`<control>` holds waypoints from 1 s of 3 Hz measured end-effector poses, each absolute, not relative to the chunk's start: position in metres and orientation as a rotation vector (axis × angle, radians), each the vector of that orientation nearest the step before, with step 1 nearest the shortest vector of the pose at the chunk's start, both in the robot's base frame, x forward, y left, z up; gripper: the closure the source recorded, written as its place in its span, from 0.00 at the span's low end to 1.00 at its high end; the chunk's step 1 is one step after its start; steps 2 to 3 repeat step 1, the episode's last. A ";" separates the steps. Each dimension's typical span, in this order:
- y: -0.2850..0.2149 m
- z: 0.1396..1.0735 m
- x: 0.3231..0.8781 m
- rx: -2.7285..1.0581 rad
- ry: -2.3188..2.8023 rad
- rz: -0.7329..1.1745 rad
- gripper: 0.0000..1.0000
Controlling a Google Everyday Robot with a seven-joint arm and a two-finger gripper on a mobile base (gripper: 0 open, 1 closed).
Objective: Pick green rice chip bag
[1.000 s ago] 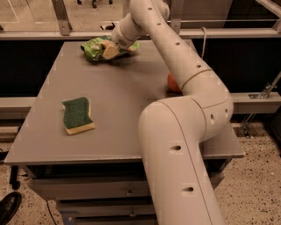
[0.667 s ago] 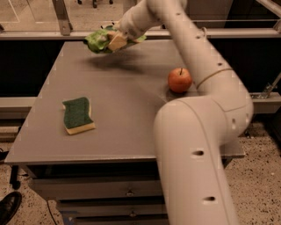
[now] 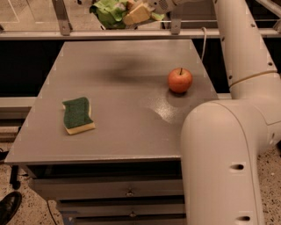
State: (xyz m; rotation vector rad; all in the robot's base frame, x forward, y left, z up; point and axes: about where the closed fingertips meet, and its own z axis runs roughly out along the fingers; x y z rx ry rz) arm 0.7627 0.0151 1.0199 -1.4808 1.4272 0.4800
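The green rice chip bag is a crinkly light-green foil bag held high above the far edge of the table, at the top of the camera view. My gripper is shut on it, with a tan finger pressed across the bag's right side. The bag hangs clear of the tabletop; its top is cut off by the frame edge. My white arm reaches from the lower right up to it.
A red apple stands on the grey table right of centre. A dark-green sponge with a yellow base lies at the left front. A metal rail runs behind the table. Drawers sit below the front edge.
The bag was on the table's far edge in my gripper's grasp; it has since been lifted well above the table, and the arm has risen with it.
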 end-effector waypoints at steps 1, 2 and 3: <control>0.016 1.019 0.764 -1.481 1.429 0.478 1.00; 0.016 1.019 0.764 -1.481 1.429 0.478 1.00; 0.016 1.019 0.764 -1.481 1.429 0.478 1.00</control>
